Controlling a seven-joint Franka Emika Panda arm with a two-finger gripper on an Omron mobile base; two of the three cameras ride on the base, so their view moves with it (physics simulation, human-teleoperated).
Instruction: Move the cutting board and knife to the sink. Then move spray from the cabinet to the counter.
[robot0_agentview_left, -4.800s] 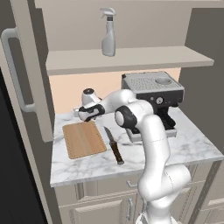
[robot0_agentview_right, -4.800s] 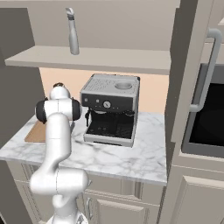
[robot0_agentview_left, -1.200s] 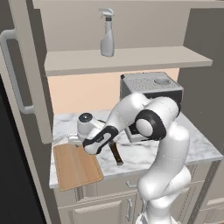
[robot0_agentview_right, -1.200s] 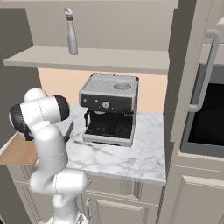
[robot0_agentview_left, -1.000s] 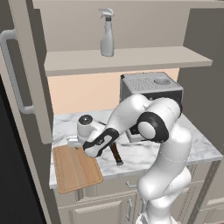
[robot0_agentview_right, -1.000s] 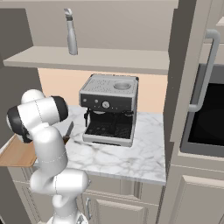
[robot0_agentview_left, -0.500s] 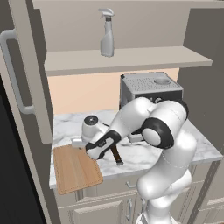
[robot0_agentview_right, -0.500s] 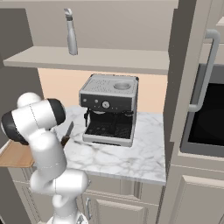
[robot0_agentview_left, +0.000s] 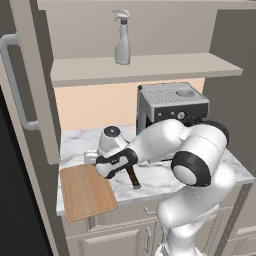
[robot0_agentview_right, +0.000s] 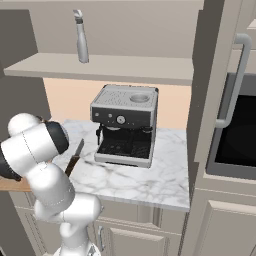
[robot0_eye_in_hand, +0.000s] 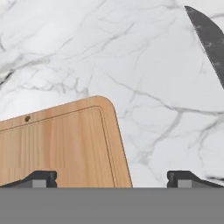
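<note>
The light-brown cutting board (robot0_agentview_left: 87, 192) lies at the counter's (robot0_agentview_left: 160, 177) front left corner and overhangs the front edge; its rounded corner (robot0_eye_in_hand: 61, 144) shows in the hand view. To its right lies the knife (robot0_agentview_left: 133, 178), whose dark blade (robot0_eye_in_hand: 210, 35) sits apart from the board. My gripper (robot0_eye_in_hand: 112, 179) hovers open just above the board's right edge, low over the counter (robot0_eye_in_hand: 144, 78), with nothing held. The hand (robot0_agentview_left: 91, 157) sits at the board's far corner. The pale spray (robot0_agentview_left: 121, 45) stands on the shelf of the open cabinet (robot0_agentview_left: 140, 67).
A coffee machine (robot0_agentview_left: 170, 102) stands at the back right of the counter. The cabinet door (robot0_agentview_left: 25, 85) hangs open on the left with its bar handle. A dark oven front (robot0_agentview_right: 235, 135) and a tall panel border the counter's right side.
Since 4.8 s ago the board has slid to the front left and now overhangs the edge. Over the last second the board and knife stayed put while my hand shifted slightly right.
</note>
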